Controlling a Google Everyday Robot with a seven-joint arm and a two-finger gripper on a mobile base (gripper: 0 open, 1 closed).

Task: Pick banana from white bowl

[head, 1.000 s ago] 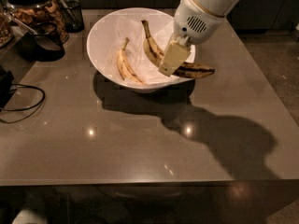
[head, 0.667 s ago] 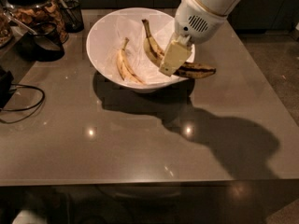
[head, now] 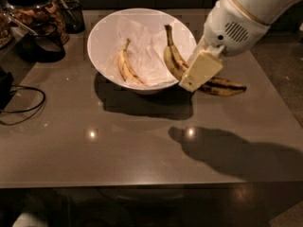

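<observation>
The white bowl (head: 106, 37), wide and lined with crumpled white paper, stands at the back middle of the grey table. The overripe banana (head: 226, 86), brown-streaked with a dark end, hangs over the bowl's right rim: its stem end is inside the bowl and its dark end sticks out to the right above the table. My gripper (head: 191, 83), on the white arm coming in from the upper right, is shut on the banana's middle at the rim. A paler, cleaner banana (head: 127, 69) lies inside the bowl on the left.
A glass jar of snacks (head: 35, 11) and dark containers (head: 45, 46) stand at the back left. A black cable (head: 21, 105) loops along the left edge. The table's front edge (head: 151, 186) runs across the bottom.
My gripper has moved right and slightly down, carrying the overripe banana with it; its dark end now reaches farther out past the bowl's right rim. The pale banana has not moved.
</observation>
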